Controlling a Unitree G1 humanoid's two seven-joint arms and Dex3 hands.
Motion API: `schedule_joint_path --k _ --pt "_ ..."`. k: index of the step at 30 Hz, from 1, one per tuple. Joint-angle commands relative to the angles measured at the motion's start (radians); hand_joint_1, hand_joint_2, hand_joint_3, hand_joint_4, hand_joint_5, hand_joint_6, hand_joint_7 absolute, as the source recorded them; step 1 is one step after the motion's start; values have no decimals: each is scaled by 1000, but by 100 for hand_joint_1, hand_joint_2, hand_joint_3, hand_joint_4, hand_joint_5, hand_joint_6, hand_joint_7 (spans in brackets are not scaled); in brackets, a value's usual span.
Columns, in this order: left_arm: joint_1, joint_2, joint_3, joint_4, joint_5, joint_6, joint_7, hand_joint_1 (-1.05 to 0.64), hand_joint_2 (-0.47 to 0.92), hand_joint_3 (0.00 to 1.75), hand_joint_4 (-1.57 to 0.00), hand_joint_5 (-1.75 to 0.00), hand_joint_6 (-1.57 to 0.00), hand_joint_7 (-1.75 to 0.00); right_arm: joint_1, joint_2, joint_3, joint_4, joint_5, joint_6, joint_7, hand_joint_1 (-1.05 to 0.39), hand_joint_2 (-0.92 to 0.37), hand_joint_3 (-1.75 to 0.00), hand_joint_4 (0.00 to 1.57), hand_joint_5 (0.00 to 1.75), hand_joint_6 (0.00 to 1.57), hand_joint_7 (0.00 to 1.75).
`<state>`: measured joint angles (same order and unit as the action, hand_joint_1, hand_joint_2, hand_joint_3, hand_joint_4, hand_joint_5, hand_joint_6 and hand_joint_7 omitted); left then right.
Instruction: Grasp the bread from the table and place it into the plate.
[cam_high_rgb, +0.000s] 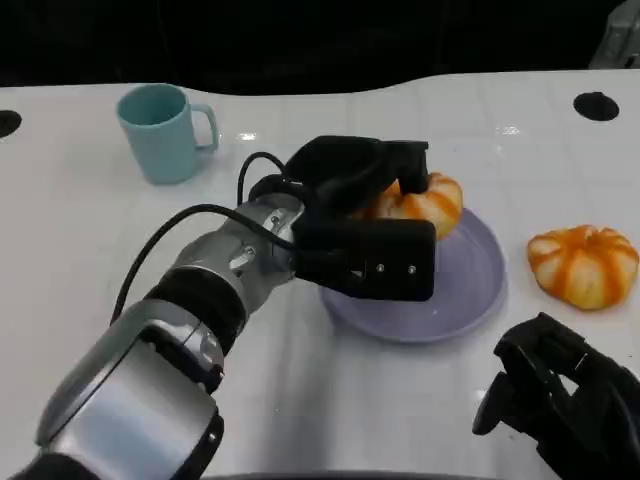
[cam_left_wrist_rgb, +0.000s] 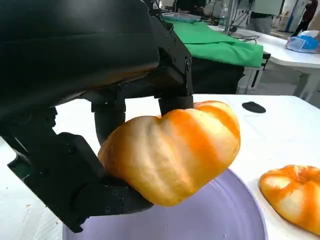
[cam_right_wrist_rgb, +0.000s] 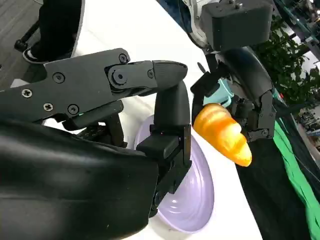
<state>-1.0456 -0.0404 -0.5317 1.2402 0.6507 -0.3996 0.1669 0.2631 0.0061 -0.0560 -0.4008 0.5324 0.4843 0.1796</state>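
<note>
Placing step: your left hand (cam_high_rgb: 365, 215) grips the bread (cam_left_wrist_rgb: 172, 150) above the plate (cam_high_rgb: 470, 300) (not touching); lower, then release.

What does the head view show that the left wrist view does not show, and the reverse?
Head view alone: a teal mug and the empty right hand low at the table's near edge. Left wrist view alone: a green-covered table in the room behind. Both: the left hand gripping one bread above the purple plate, and a second bread on the table beside it.
</note>
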Motion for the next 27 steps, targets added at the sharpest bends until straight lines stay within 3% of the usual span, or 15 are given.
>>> schedule_joint_path --k 1,4,5,6,7,8,9,11,12,14,16,18,20,27 --pt "-27 -10 -14 18 13 28 -20 -21 53 102 -92 -175 -71 -173 8 -7 4 -17 -7 -6 -4 -49 -92 -28 63 175 53 160" --pt "-31 -42 -42 36 36 97 -37 -19 61 88 -89 -175 -69 -174 14 -12 13 -25 -13 -11 2 -50 -92 -30 62 175 52 160" --pt "-33 -49 -49 39 41 122 -40 -16 66 69 -80 -175 -71 -153 15 -13 14 -24 -12 -15 5 -50 -92 -31 62 175 51 160" --pt "-35 -58 -49 42 39 147 -52 -15 69 61 -77 -175 -72 -144 16 -14 15 -26 -12 -14 5 -50 -92 -31 62 175 50 160" --pt "-36 -63 -48 43 37 163 -61 -19 73 41 -74 -152 -75 -108 16 -15 16 -27 -13 -13 3 -50 -92 -31 61 175 50 160" --pt "-36 -66 -46 43 34 170 -66 -22 81 20 -75 -134 -88 -64 16 -16 16 -28 -13 -12 1 -50 -92 -31 61 175 50 160" --pt "-36 -68 -43 42 30 177 -79 -22 84 11 -75 -128 -94 -45 17 -15 16 -31 -11 -8 -2 -50 -92 -31 61 175 50 160" --pt "-36 -70 -40 40 27 184 -94 -25 90 7 -64 -136 -86 -17 18 -14 15 -34 -8 -4 -6 -50 -92 -31 61 175 50 161" --pt "-33 -65 -42 38 29 173 -100 -25 91 7 -62 -138 -85 -13 19 -14 15 -34 -7 -5 -4 -50 -92 -31 61 175 50 161" --pt "-32 -57 -52 35 38 165 -113 -35 92 16 -51 -82 -69 -3 19 -14 15 -34 -6 -6 -3 -50 -92 -31 61 175 50 161" --pt "-38 -55 -67 36 53 180 -135 -44 92 26 -44 -40 -50 -1 20 -13 15 -34 -7 -7 -5 -50 -92 -30 61 175 50 161" --pt "-39 -54 -73 35 56 186 -146 -47 92 29 -43 -28 -44 -1 21 -14 15 -35 -9 -7 -5 -50 -92 -30 61 175 50 160" --pt "-39 -53 -76 34 58 191 -154 -55 92 32 -29 -17 -29 0 20 -16 15 -35 -8 -6 -4 -50 -92 -30 61 175 50 160" --pt "-48 -57 -110 33 86 251 -186 -80 92 52 -1 -1 -3 0 17 -16 10 -31 -4 -3 -4 -50 -92 -31 61 175 50 161"
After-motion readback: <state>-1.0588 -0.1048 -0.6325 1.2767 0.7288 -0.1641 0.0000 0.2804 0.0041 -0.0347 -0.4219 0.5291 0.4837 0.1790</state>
